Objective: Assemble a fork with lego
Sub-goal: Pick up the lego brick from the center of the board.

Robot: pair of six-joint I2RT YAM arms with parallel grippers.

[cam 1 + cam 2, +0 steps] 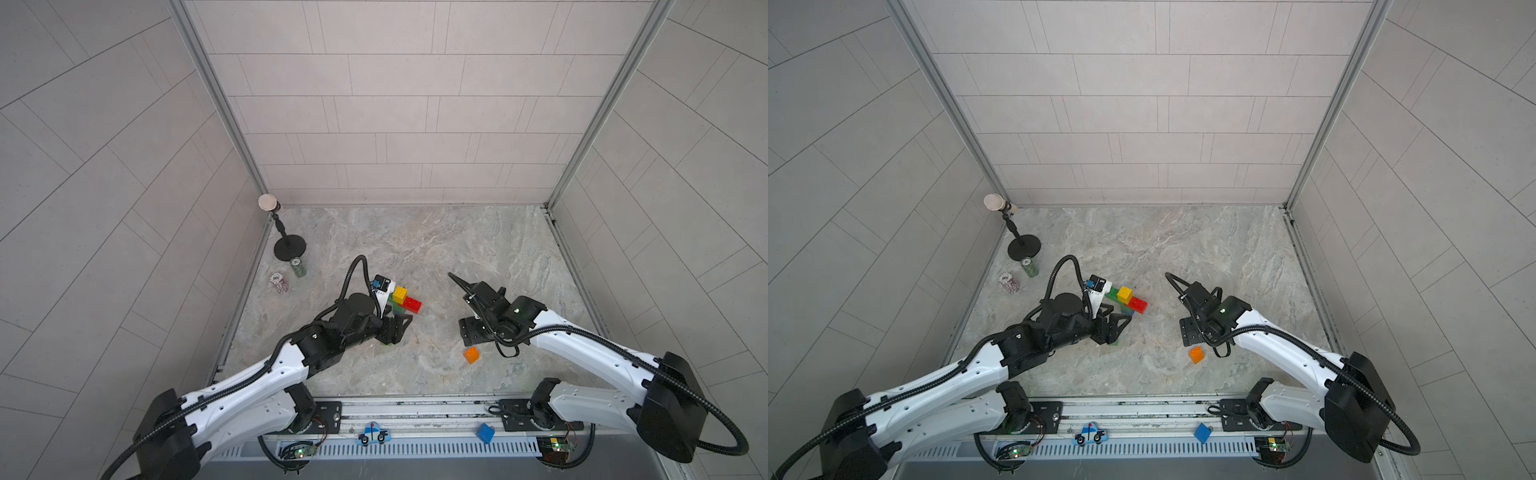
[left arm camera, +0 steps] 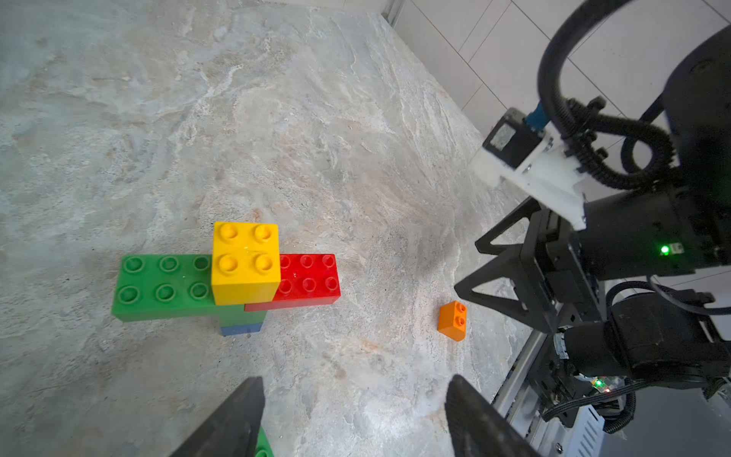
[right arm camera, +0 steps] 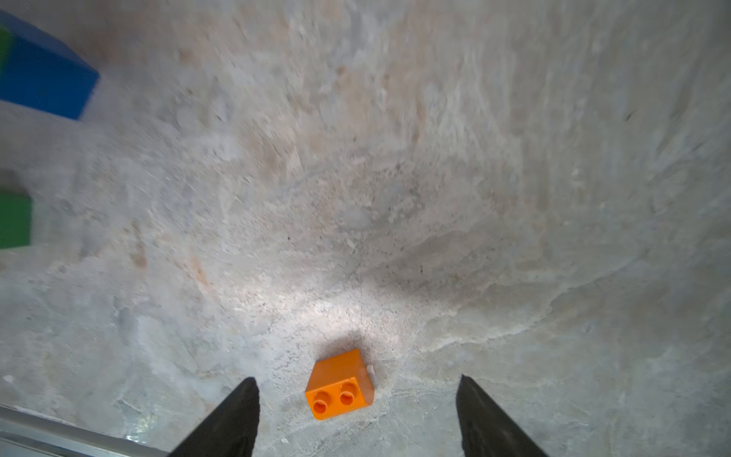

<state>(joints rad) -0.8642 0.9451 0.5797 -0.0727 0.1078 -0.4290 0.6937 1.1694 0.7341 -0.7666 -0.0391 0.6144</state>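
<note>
The partly built fork (image 1: 402, 302) stands upright on the table: a yellow brick (image 2: 245, 261) sits over the joint of a long green brick (image 2: 158, 285) and a red brick (image 2: 308, 279), with a green and blue stem (image 2: 241, 322) below. My left gripper (image 2: 354, 415) hovers just in front of it, open and empty. A small green brick (image 2: 264, 446) peeks out beside one of its fingers. An orange brick (image 3: 340, 385) lies alone, studs up. My right gripper (image 3: 356, 378) is above it, open, fingers either side and clear of it.
A black stand with a round head (image 1: 289, 247) and two chip stacks (image 1: 297, 267) are at the back left. On the front rail lie a blue car cutout (image 1: 372, 434) and a plain blue block (image 1: 485, 433). Tiled walls close three sides.
</note>
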